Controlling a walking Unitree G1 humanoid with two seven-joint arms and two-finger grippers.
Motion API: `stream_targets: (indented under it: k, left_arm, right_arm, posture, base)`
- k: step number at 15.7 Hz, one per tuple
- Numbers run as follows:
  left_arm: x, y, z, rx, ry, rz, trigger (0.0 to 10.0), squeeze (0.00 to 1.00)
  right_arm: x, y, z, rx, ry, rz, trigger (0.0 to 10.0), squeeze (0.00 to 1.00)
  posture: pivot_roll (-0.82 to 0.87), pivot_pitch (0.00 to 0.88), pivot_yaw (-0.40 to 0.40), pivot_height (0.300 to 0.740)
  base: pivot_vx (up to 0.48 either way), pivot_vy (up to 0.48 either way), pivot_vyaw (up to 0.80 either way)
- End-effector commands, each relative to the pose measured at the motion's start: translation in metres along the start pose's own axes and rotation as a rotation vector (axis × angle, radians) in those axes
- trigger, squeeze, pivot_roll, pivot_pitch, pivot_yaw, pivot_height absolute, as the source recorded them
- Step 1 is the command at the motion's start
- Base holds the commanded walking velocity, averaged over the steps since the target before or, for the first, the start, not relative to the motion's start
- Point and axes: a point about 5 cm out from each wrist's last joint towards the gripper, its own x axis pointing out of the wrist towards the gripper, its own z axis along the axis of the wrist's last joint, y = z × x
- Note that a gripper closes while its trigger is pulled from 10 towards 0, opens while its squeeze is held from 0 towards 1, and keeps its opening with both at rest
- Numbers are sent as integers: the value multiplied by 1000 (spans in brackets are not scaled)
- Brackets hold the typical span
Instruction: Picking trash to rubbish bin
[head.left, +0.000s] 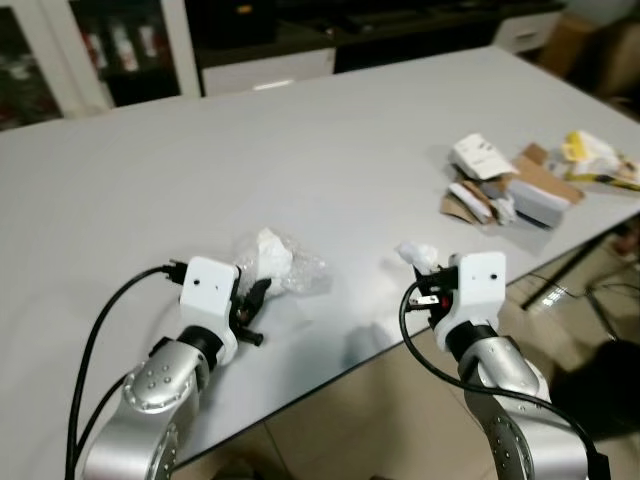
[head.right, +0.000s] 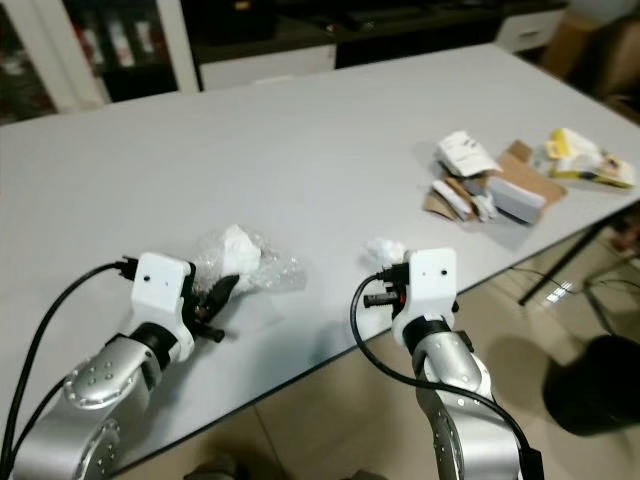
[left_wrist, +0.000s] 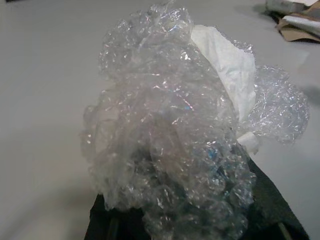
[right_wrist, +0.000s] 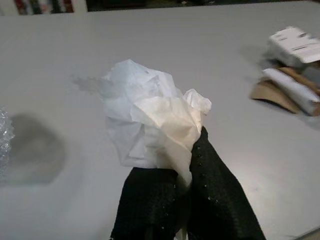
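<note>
Hidden: left gripper (left_wrist: 190, 220) fingertips buried under plastic wrap (left_wrist: 170, 130).
Left jaws: clamped on that wrap.
Right gripper (right_wrist: 186, 186): jaws pinch crumpled tissue (right_wrist: 150, 120) above the tabletop (head.left: 250, 150).

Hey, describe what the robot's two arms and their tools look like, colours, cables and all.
Both arms are silver metal with rounded, dimpled joint housings. Each wrist carries a white boxy block with small dark screw holes. The left tool and right tool each have two long black fingers, textured on the inner faces. A black cable loops from each white block back along its arm. No lettering is readable.
</note>
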Motion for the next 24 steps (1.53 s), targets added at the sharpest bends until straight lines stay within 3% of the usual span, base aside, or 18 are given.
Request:
stream_targets:
  k: [1, 17, 24]
  left_arm:
    - [0, 0, 2, 10, -4, 10, 10000, 0]
    - [8, 2, 7, 35, -20, -17, 10000, 0]
    - [12, 2, 8, 41, -23, -32, 10000, 0]
  right_arm:
    - [0, -2, -3, 7, 16, -2, 10000, 0]
    - [-4, -2, -11, 1, 43, -21, 10000, 0]
    - [-7, -11, -18, 1, 76, -90, 10000, 0]
  posture:
    - [-6, 71, -76, 740]
    - [-17, 45, -44, 740]
    - [-27, 44, -24, 740]
  base:
    - [0, 0, 0]
    - [-214, 0, 0]
    - [-264, 0, 0]
